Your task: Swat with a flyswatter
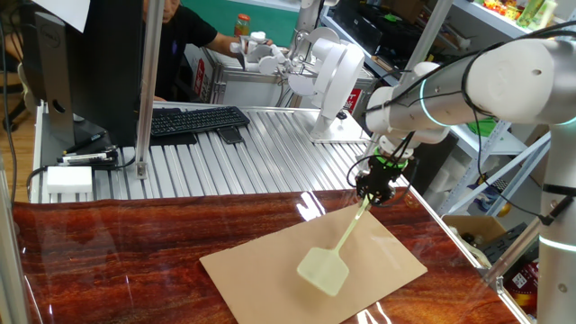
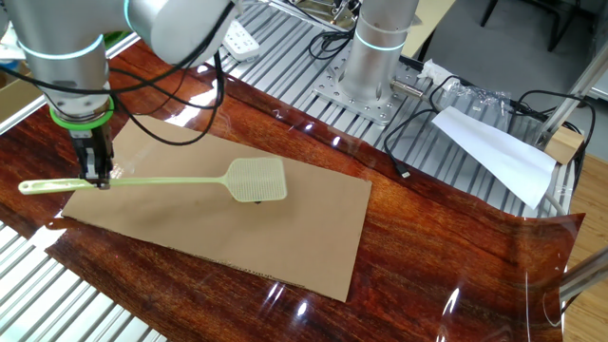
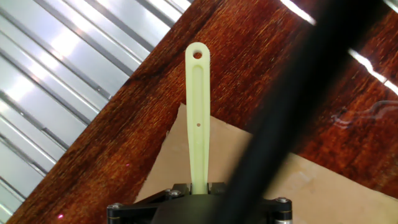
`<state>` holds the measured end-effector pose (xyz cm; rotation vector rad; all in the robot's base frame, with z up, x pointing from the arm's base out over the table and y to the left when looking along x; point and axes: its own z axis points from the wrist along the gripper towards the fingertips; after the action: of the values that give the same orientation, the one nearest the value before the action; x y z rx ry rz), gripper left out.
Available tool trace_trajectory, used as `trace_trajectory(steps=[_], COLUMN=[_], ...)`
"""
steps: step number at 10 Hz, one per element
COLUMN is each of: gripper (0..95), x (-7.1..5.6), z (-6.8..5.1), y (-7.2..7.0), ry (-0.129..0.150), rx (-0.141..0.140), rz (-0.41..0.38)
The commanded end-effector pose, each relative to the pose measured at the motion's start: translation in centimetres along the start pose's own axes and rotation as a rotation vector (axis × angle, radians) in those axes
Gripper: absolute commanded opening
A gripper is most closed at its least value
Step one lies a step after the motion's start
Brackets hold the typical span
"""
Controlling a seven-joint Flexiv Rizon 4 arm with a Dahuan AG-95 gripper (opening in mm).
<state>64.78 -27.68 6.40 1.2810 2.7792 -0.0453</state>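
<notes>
The pale yellow-green flyswatter [image 2: 171, 180] is held tilted just above a tan cardboard sheet [image 2: 285, 237]. Its mesh head [image 2: 256, 180] hovers over the sheet's middle, and in one fixed view the head [image 1: 324, 270] hangs low near the board. My gripper [image 2: 95, 179] is shut on the thin handle [image 1: 353, 227], near its end. In the hand view the handle's end [image 3: 198, 112], with a hanging hole, sticks out past my gripper [image 3: 199, 186]. A black cable crosses that view and hides part of the scene.
The cardboard lies on a glossy dark wood tabletop [image 2: 427, 228], bordered by ribbed metal [image 1: 270, 153]. A keyboard [image 1: 193, 120] and monitor stand at the back. My arm's base [image 2: 375, 57], cables and a white paper [image 2: 494, 147] sit beyond the wood.
</notes>
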Motion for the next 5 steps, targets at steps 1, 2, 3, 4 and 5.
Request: trace_trajectory(steps=[1,2,3,4,5], gripper=[0.0,0.0,0.0,0.0,0.0], x=[-0.03,0.05,0.10,0.09,0.07], z=[0.07,0.17,0.20,0.20,0.22], y=[-0.20,-0.31,-0.35,-0.49,-0.70], ry=[0.019,0.020,0.022,0.032,0.051], rx=[-0.004,-0.004,-0.004,-0.005,-0.013], rz=[-0.007,-0.005,-0.004,-0.006,-0.006])
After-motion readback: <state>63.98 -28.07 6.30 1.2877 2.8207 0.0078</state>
